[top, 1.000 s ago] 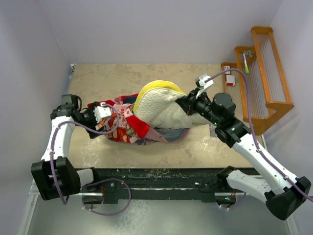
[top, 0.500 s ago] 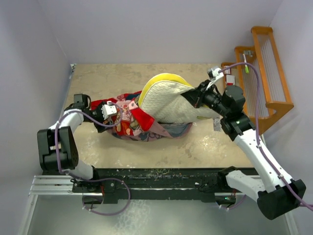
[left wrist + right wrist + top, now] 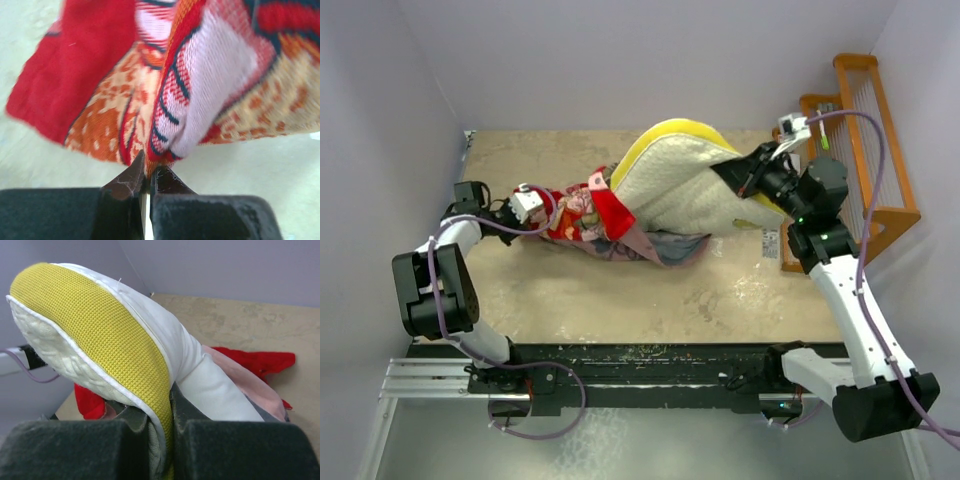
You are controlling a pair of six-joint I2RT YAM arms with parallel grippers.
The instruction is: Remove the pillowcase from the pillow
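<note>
The white quilted pillow with its yellow side band sticks far out of the red-orange printed pillowcase toward the back right. Only its left end is still inside the case. My right gripper is shut on the pillow's yellow-banded edge and holds it lifted. My left gripper is shut on a fold of the pillowcase at the case's left end, low over the table. The case's pinkish inside shows below the pillow.
A wooden rack stands against the right wall, close to my right arm. A small white card lies on the beige tabletop near it. Walls close the table at the left and back.
My left gripper has shut on the pillowcase's left end. My right gripper has pulled the pillow toward the back right, and more of the pillow is out of the case.
</note>
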